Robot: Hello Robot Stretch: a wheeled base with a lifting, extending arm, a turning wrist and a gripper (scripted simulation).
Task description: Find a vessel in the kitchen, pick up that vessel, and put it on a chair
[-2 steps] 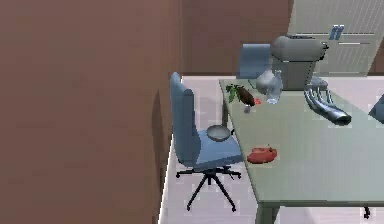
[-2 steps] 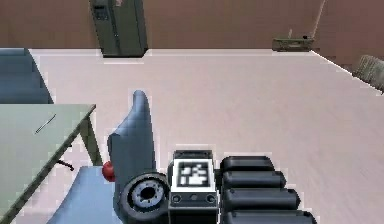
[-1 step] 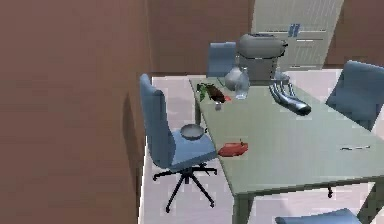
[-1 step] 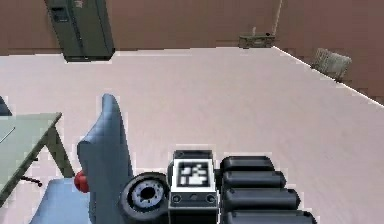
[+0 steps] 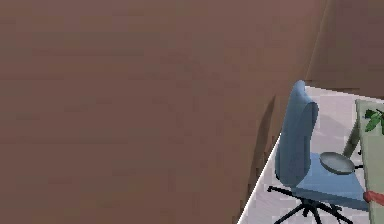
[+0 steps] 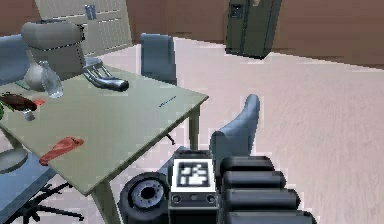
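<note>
One dark shallow vessel (image 5: pixel 337 162) sits on the blue chair (image 5: pixel 298 135) seat, just beside the surface (image 6: pixel 150 100). Claw (image 6: pixel 148 196) low by the arm; grip state and load can't be told.

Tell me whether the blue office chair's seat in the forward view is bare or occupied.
Occupied: a dark shallow vessel lies flat on the seat of the blue chair, in front of its backrest.

A dark, shallow round vessel (image 5: pixel 338 162) lies flat on the seat of a blue swivel chair (image 5: pixel 298 125) (black star base). The chair stands upright at the forward view's lower right.
</note>
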